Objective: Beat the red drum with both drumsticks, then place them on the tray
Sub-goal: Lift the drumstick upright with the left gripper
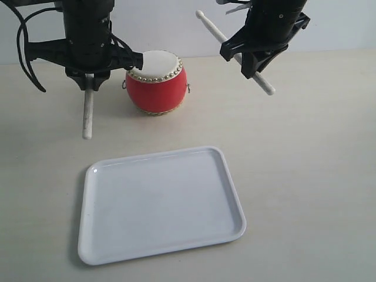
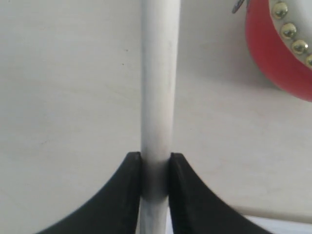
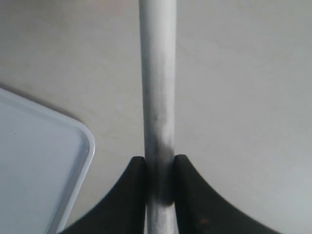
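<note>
The red drum (image 1: 155, 82) with its cream head stands at the back middle of the table; its red side and studs show in the left wrist view (image 2: 280, 53). My left gripper (image 1: 88, 79) is shut on a drumstick (image 1: 88, 114) that hangs down left of the drum, clamped between the black fingers (image 2: 156, 168). My right gripper (image 1: 255, 59) is shut on the other drumstick (image 1: 214, 29), held slanted in the air right of the drum, its shaft pinched between the jaws (image 3: 159, 170). The white tray (image 1: 158, 205) lies in front, with one corner (image 3: 44, 165) in the right wrist view.
Pale tabletop (image 1: 305, 176) stretches around the tray and drum. A light wall runs behind the table. Black cables (image 1: 23, 53) hang off the left arm.
</note>
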`<state>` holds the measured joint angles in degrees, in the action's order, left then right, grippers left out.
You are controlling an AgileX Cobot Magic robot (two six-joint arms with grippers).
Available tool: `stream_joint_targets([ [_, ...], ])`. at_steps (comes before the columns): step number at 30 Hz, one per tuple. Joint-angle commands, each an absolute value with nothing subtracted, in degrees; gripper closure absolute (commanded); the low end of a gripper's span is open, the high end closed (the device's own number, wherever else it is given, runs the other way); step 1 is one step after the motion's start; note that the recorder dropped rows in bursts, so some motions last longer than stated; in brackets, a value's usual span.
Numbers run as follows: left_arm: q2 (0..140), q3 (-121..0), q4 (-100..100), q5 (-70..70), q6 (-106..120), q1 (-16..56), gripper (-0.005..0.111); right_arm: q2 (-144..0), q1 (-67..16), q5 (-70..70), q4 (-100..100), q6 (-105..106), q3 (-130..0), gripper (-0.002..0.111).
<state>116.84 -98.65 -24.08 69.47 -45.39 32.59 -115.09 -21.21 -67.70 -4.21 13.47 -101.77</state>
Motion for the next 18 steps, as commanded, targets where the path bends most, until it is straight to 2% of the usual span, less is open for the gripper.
stream_joint_targets([
  [1, 116.56, -98.62, -24.16, 69.96, -45.15, 32.68, 0.107, -114.86, -20.91, -67.87, -4.58, 13.67, -102.17, 0.108],
  [18, 116.56, -98.62, -25.35, 69.96, -45.04, 32.58, 0.107, -114.86, -20.91, -67.73, -4.58, 13.67, -102.17, 0.108],
])
